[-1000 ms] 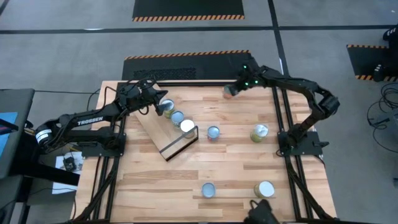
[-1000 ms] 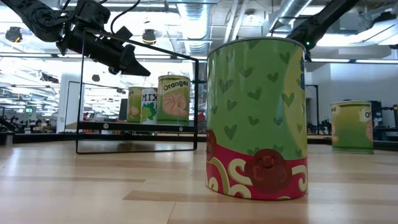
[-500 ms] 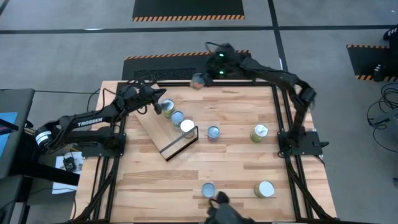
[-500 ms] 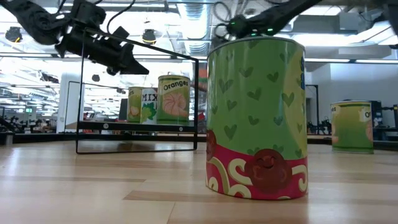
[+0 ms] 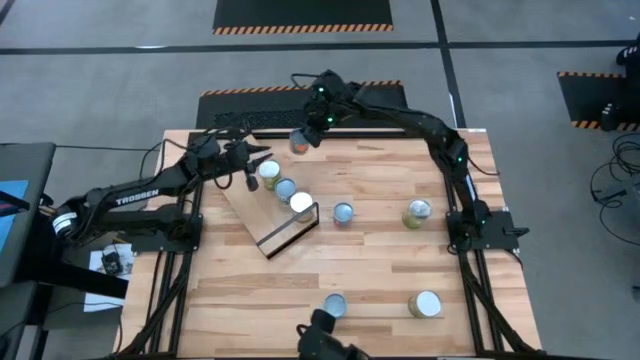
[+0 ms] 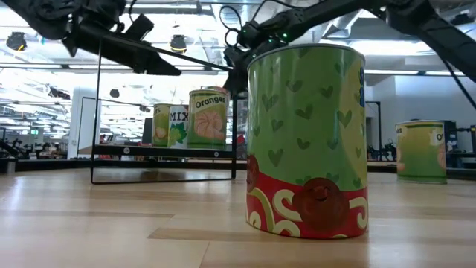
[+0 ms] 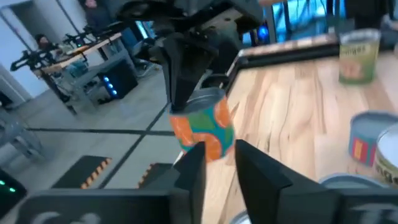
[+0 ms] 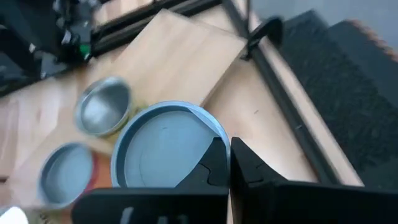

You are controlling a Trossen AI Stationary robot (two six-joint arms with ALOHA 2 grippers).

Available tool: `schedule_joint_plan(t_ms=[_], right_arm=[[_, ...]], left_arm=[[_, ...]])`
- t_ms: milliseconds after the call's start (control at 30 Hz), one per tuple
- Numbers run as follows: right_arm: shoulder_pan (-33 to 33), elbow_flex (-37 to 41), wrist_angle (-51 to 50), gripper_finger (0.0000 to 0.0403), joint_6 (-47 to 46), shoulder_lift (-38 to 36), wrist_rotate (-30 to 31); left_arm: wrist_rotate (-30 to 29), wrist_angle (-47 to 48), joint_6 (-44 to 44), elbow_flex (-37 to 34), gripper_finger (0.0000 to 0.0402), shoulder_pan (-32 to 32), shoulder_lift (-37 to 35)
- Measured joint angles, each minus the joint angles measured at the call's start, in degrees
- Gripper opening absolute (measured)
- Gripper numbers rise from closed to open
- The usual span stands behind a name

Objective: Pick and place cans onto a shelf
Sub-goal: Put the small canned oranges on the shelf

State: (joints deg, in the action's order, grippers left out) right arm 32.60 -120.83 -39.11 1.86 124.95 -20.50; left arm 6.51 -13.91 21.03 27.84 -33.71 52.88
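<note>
My right gripper (image 5: 302, 138) is shut on an orange-and-teal can (image 7: 203, 127), held in the air over the table's far edge, just beyond the far end of the shelf (image 5: 247, 203). The shelf is a light plywood panel with a black frame (image 5: 296, 228) at its near end. Three cans (image 5: 285, 188) stand in a row on it. My left gripper (image 5: 253, 166) is open and empty above the shelf's far end, beside the farthest can (image 5: 268, 172). Its fingers (image 7: 261, 177) point at the held can. My right gripper holds the can at its top rim (image 8: 211, 144), on one side of the silver lid, with the two fingers close together. The fingers (image 7: 181, 74) come from above, pointing down. The can hangs below them, slightly tilted and clear of the table.
Several more cans stand on the table: one just past the shelf's frame (image 5: 343, 212), one right of centre (image 5: 417, 213), two near the front edge (image 5: 334, 305) (image 5: 426, 304). The front left one fills the low view (image 6: 306, 141). Black rails run along both table sides.
My right gripper has carried the can along the table's far edge toward the left, from right of centre to just beyond the shelf's far end. The can has stayed lifted clear. My left gripper has risen a little above the shelf.
</note>
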Motion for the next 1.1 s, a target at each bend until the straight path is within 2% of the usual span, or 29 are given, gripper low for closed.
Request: schedule_joint_plan(t_ms=[167, 333, 633, 1100], right_arm=[[-1.2, -2.5, -1.1, 0.0004, 1.8, 1.2, 3.9], [-1.9, -2.5, -2.6, 0.0004, 3.9, 1.1, 8.2], [-2.4, -2.5, -3.8, 0.0004, 6.9, 1.1, 11.0], [-3.7, -2.5, -3.7, 0.0004, 8.7, 1.1, 11.6]], left_arm=[[-2.5, 1.4, 7.8, 5.1, 0.0132, 2.4, 6.1], [-5.8, 4.6, 14.6, 10.6, 0.0157, 4.8, 12.9], [-12.8, 9.3, 22.1, 18.1, 0.0162, 7.4, 21.2], [-16.0, 15.8, 26.9, 23.2, 0.0162, 7.4, 27.2]])
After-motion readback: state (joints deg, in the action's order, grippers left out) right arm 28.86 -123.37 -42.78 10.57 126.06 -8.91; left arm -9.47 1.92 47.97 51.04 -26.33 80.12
